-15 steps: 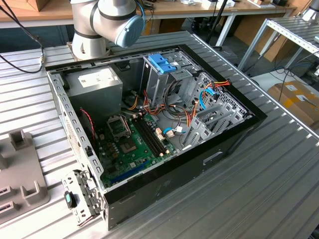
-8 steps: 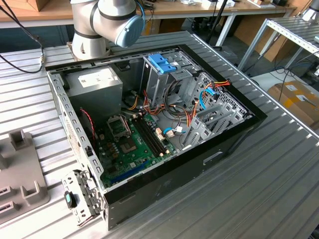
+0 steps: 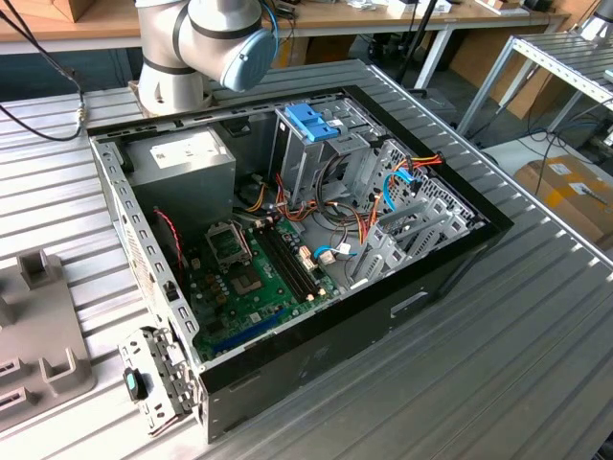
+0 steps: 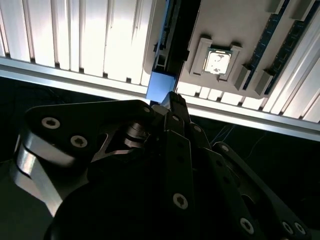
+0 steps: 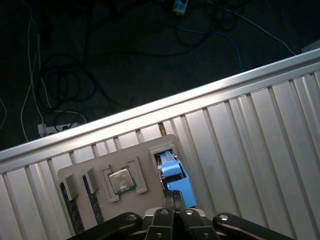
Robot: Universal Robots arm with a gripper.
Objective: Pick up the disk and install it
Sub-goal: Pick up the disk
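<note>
In both wrist views the disk [image 5: 175,175] stands on edge in a slot of a grey holder tray [image 5: 145,145], and its light-blue carrier rail [image 4: 160,86] faces the camera. My gripper [image 5: 172,199] hangs right over the rail's near end. Its two dark fingers [image 4: 175,107] are pressed together, their tips at the blue plastic. I cannot tell whether they touch it. Nothing shows between them.
The tray also holds a processor chip [image 5: 122,180] and memory sticks [image 5: 70,200], and lies on a ribbed metal table [image 5: 250,140]. In the exterior view an open computer case [image 3: 287,240] shows a drive cage with a blue latch [image 3: 311,120], a power supply [image 3: 182,158] and a motherboard [image 3: 254,278].
</note>
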